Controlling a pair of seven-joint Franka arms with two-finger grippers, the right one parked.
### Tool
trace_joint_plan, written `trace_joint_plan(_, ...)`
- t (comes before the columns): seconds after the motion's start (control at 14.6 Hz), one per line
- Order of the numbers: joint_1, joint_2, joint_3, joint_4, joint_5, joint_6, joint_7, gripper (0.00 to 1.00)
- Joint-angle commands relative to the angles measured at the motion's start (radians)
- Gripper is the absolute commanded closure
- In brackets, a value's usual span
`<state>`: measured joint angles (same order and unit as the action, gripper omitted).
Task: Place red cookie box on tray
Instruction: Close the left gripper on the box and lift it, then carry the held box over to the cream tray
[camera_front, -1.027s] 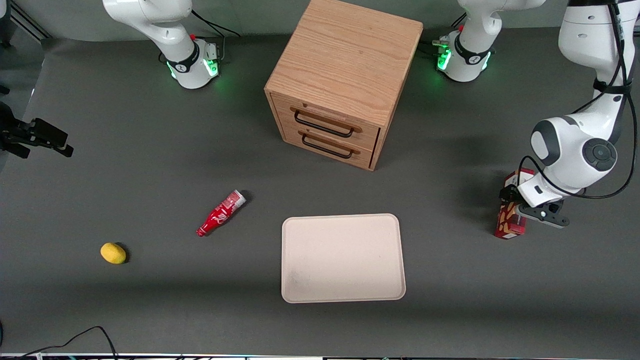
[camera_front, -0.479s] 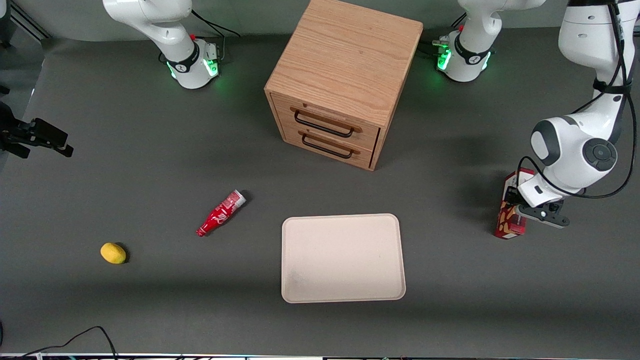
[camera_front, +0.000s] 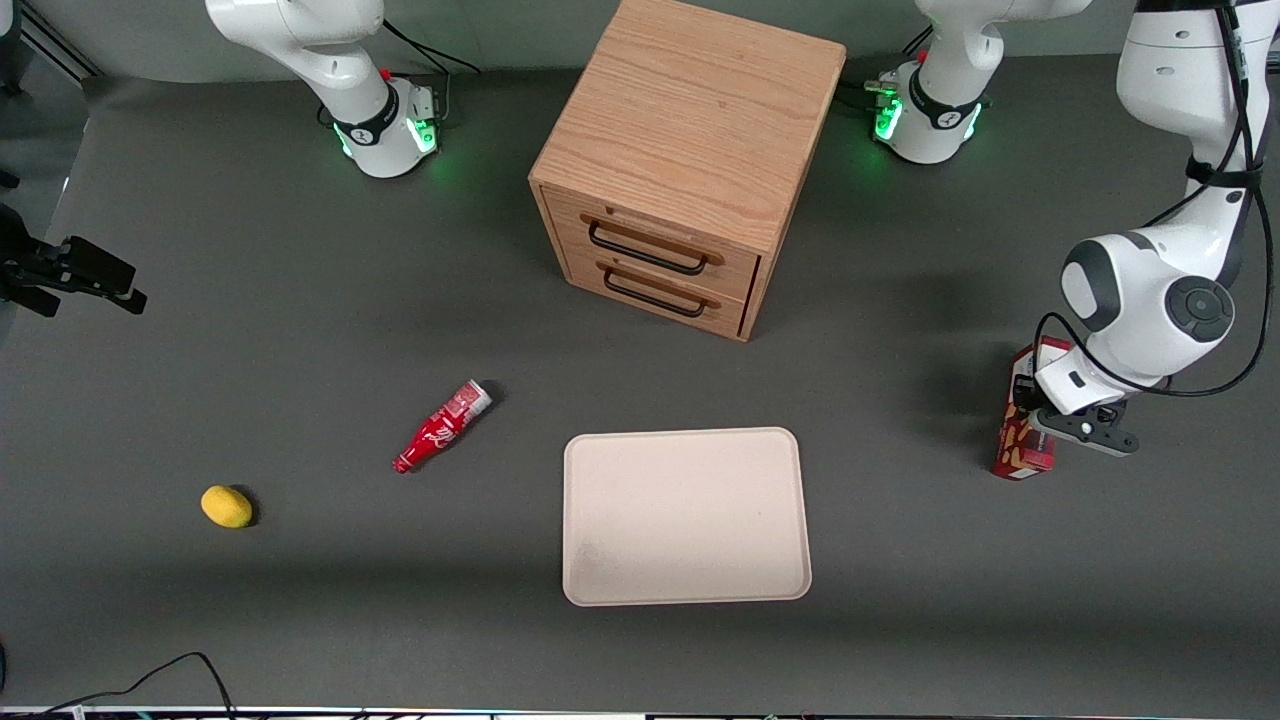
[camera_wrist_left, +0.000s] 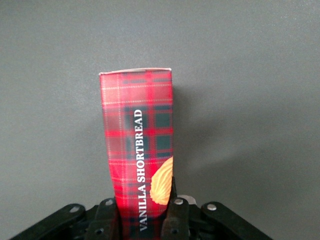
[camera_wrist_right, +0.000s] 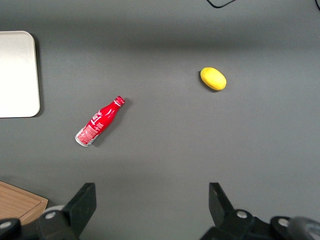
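Gripper (camera_wrist_left: 142, 222) closed on the box (camera_front: 1022, 440), one finger (camera_wrist_left: 176, 217) against each long side near the end, at the working arm's end of the table. Long axis running straight out from the jaws (plaid face up toward the wrist camera). Tray (camera_front: 600, 590) well apart, toward the table middle, nearer the front camera than the cabinet (camera_front: 690, 110). Counted: one box, one tray, one cabinet, one bottle (camera_front: 441, 428), one lemon (camera_front: 226, 506).

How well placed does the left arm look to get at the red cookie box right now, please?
Probably yes: its claw already sits at the red cookie box, one finger on each side of the carton's end, with only bare table around it at the working arm's end.
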<state>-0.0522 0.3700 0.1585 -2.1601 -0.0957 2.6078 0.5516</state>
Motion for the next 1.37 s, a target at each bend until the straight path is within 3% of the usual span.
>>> trace_joint_plan(0.0,-0.017,-0.037,0.003,0.015,-0.018,-0.032,0.019,0.85)
trace_joint_plan(0.48,-0.015,-0.128,0.007,0.342,0.000,-0.610,-0.022,0.82)
trace_joint_plan(0.82,-0.023,-0.128,0.001,0.684,0.033,-1.015,-0.079,0.80)
trace_joint_plan(1.16,-0.073,-0.117,-0.001,0.813,0.056,-1.108,-0.116,0.78)
trace_joint_plan(1.3,-0.136,-0.091,-0.004,0.827,0.042,-1.094,-0.230,0.78)
